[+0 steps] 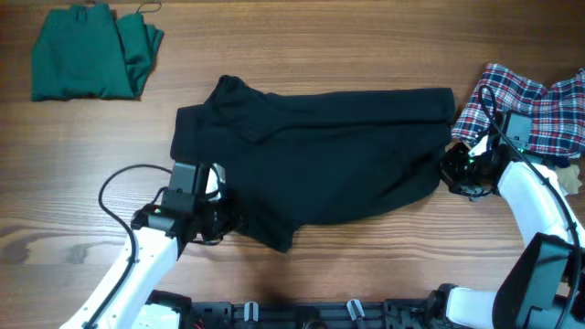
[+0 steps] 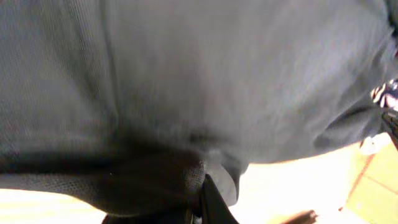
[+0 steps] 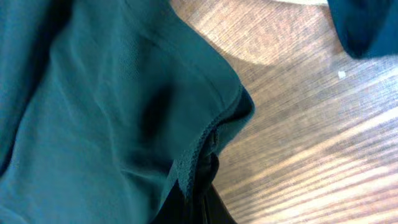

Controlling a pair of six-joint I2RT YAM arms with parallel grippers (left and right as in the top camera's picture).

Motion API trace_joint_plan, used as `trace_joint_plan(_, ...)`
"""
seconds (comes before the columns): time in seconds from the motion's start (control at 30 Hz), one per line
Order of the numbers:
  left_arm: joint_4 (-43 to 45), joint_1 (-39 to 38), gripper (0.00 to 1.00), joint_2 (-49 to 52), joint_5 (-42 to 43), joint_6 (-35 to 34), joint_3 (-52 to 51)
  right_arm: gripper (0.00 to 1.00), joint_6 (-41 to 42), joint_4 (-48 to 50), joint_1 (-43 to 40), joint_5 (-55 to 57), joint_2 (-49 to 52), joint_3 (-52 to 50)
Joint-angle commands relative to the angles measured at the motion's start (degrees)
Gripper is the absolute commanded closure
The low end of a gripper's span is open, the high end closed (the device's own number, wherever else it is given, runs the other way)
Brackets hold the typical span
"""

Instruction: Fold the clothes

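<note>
**Black cloth pinched at both ends**

The black shirt (image 1: 329, 155) lies mid-table, soft, limp and light, so its hems are the sensible hold. The left gripper (image 1: 212, 206) nips its 8 o'clock edge, and the right gripper (image 1: 454, 164) its 3 o'clock hem. The table (image 1: 366, 274) is free toward 6. The plaid shirt (image 1: 530, 114) crowds 2, and the green garment (image 1: 87, 55) sits at 10.

The left arm slants up from the lower left, left gripper (image 1: 216, 203) pinched tight on the black shirt (image 1: 329, 155). The right arm curves in from the lower right, right gripper (image 1: 454, 164) clamped on its edge.
</note>
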Motion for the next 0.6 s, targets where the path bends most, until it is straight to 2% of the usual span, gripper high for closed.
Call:
trace_joint_plan(0.0,0.63,-0.20,0.96,-0.79,-8.39,2.93,4.22,0.96,1.22,2.40,0.09,-1.11,0.09,1.33)
trace_joint_plan(0.57,13.09,-0.20,0.96,-0.68,-26.45,3.06,5.51,0.96,3.19,13.03,0.09,-3.21,0.11,1.33)
